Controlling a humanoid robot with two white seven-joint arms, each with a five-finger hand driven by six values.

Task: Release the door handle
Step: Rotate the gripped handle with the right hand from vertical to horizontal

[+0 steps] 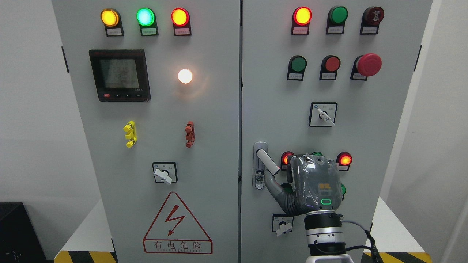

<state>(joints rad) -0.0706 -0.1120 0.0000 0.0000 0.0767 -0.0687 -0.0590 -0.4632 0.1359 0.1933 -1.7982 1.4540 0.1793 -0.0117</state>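
The silver door handle (pixel 260 166) is on the left edge of the right cabinet door. Its lever (pixel 267 161) is swung out and slants down to the right. My right hand (pixel 315 182), wrapped in clear plastic, comes up from the bottom edge and hovers just right of the lever, back towards the camera. Its thumb (pixel 275 185) stretches out to the left under the lever and does not close on it. The lever's tip ends a little short of the palm. The other fingers are hidden behind the hand. The left arm is out of view.
The grey two-door cabinet (pixel 219 120) fills the view. Lit red lamps (pixel 345 159) and a rotary switch (pixel 282 224) sit around my hand. A red emergency button (pixel 368 64) and another rotary switch (pixel 323 114) are higher up. The left door carries a meter (pixel 119 75) and a warning triangle (pixel 177 224).
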